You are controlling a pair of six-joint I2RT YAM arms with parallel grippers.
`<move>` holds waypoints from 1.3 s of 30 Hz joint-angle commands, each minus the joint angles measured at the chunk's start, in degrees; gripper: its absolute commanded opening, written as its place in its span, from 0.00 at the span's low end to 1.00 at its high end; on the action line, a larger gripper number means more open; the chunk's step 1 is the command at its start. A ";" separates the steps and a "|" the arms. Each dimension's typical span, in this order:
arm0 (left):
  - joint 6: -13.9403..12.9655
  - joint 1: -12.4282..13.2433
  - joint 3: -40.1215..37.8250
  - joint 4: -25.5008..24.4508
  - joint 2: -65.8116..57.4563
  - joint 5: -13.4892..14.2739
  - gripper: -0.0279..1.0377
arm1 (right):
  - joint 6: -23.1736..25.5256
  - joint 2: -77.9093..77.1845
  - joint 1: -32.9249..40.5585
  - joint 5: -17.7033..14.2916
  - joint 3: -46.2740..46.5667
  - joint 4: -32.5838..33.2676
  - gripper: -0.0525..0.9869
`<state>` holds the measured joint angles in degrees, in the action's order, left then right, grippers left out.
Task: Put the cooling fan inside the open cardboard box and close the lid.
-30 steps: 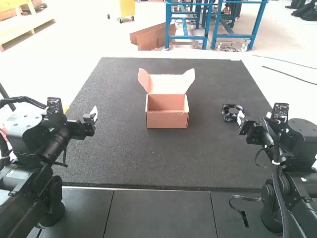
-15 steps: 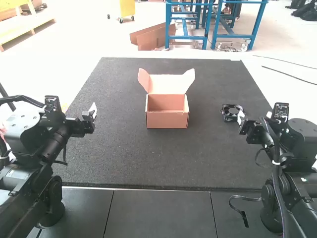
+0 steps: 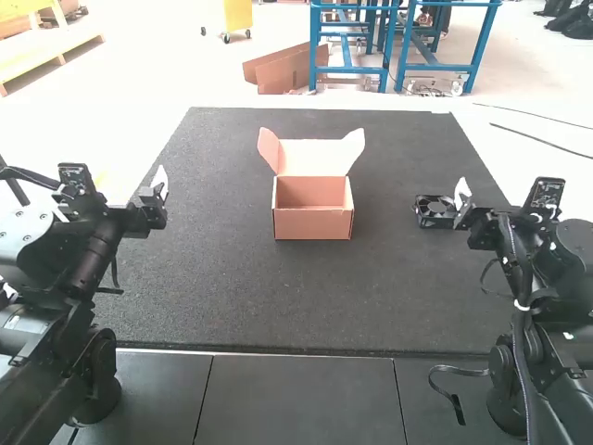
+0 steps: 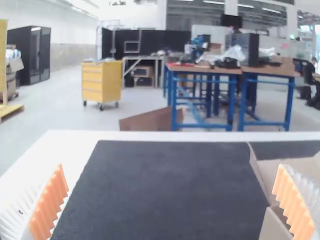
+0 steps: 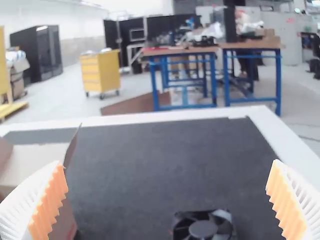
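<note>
The open cardboard box (image 3: 312, 207) stands mid-mat, its lid (image 3: 311, 153) raised at the back with both side flaps up. A small black cooling fan (image 3: 432, 210) lies flat on the mat to the box's right. My right gripper (image 3: 460, 198) hovers just right of the fan, open and empty; the right wrist view has the fan (image 5: 203, 227) low between its orange-padded fingers (image 5: 47, 202), with the box (image 5: 30, 160) off to one side. My left gripper (image 3: 158, 188) hangs open at the mat's left edge, far from the box. A box flap (image 4: 262, 167) edges into the left wrist view.
A black mat (image 3: 315, 278) covers the table, bare around the box and fan. The arm bases stand at the near left (image 3: 46, 278) and near right (image 3: 547, 287) corners, off the mat.
Both grippers have risen and tilted upward. The right one has come up beside the fan; the left one has come up at the mat's left edge. Box and fan have not moved.
</note>
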<state>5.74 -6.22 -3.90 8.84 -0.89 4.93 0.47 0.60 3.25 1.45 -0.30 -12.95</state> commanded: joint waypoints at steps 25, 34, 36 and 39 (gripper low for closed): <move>-1.96 0.24 -52.08 -24.13 -49.56 -0.97 0.93 | 1.46 54.95 -0.61 -0.66 -58.06 27.10 0.93; -1.96 -2.66 -57.27 -32.75 -54.66 -5.28 0.94 | 0.41 67.69 -0.78 -2.77 -68.44 41.34 0.92; -2.49 -4.33 -57.27 -33.71 -54.66 -5.19 0.94 | 0.50 70.15 -1.05 -2.68 -70.11 43.62 0.92; -2.49 -6.70 -57.53 -36.00 -54.57 -4.75 0.94 | 2.25 72.00 -2.19 -2.42 -71.60 44.33 0.92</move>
<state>4.03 -11.18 -59.22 -26.35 -55.92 0.80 1.56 72.20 2.85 -0.69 -68.97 31.22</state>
